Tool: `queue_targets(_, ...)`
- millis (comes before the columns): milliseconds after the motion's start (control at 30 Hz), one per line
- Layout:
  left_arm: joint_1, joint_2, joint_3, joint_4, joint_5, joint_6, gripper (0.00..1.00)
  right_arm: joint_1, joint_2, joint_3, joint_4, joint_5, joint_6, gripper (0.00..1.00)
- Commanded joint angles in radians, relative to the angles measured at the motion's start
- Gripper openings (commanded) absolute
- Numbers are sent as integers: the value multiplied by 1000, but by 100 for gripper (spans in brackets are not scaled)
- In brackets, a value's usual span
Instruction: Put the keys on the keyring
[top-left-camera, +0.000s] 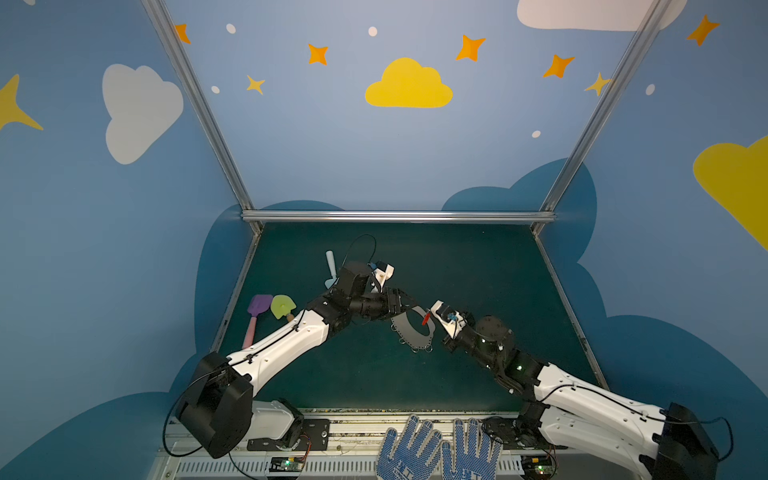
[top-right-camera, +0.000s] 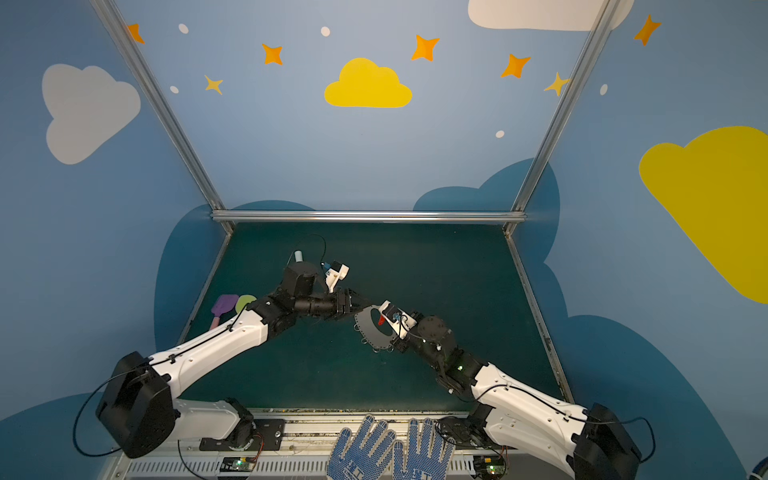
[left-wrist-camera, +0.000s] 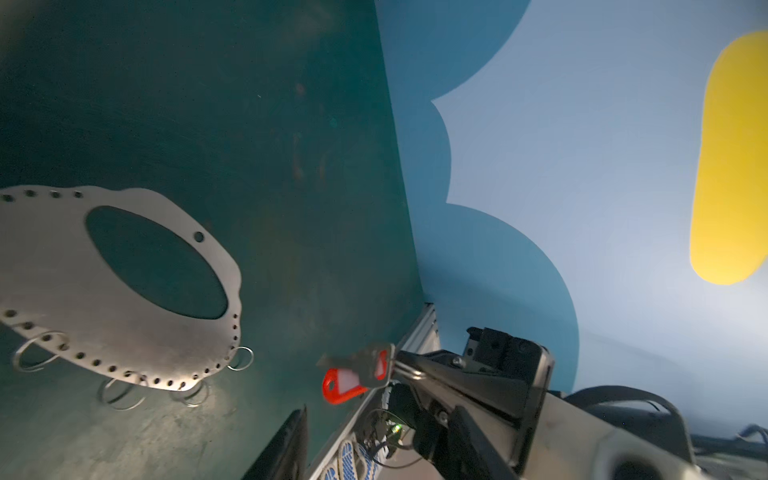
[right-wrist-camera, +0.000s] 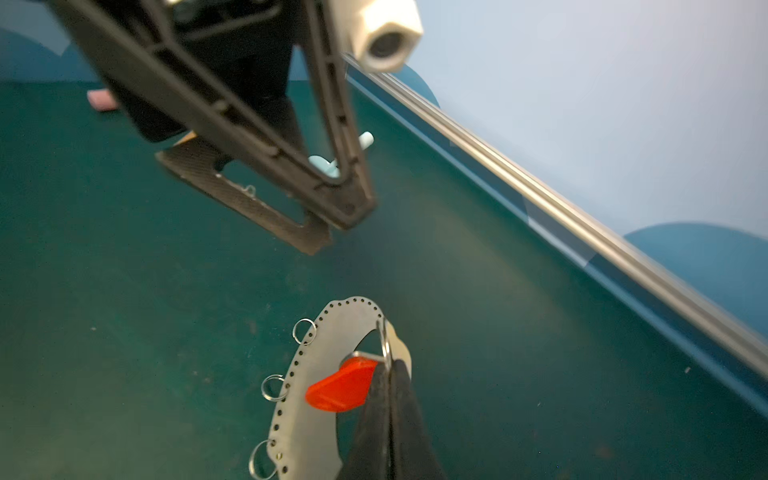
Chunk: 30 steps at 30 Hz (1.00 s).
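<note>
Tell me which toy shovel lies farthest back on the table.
The light blue shovel, partly behind the left arm; the purple shovel and yellow-green shovel lie nearer, side by side.

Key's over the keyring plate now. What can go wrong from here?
The right gripper pinches the red-headed key only at its fingertips, so it may twist or slip. The keyring plate lies loose on the mat with the left gripper open and off it; a push could slide it.

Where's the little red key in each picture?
Top view: red key, centre, over the hole in the grey plate.
Top view: same spot.
Left wrist: in the other arm's jaws, beside the plate.
Right wrist: at its jaws, before the plate's hole.
Shared landmark: grey plate.
</note>
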Motion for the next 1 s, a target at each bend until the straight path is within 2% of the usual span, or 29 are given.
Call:
queue_targets(0, 1, 6, 19, -142, -127, 61, 56, -46, -42, 28, -158, -47, 249, 0)
queue_targets(100, 1, 24, -1, -164, -173, 59, 54, -96, -69, 10, -210, -148, 401, 0)
queue_targets(233, 1, 45, -21, -162, -225, 42, 54, -118, -104, -46, -191, -253, 502, 0)
queue_targets(367, 1, 77, -24, -187, -280, 23, 54, -150, -131, -71, -184, -303, 588, 0)
queue_targets(700, 1, 259, 47, -312, -326, -32, 48, -190, -143, -125, -193, -355, 633, 0)
queue_targets(800, -7, 315, 82, -331, -320, -27, 47, -191, -148, -143, -165, -351, 643, 0)
queue_targets(967, -11, 376, 144, -363, -397, 38, 48, -192, -135, -149, -146, -368, 638, 0)
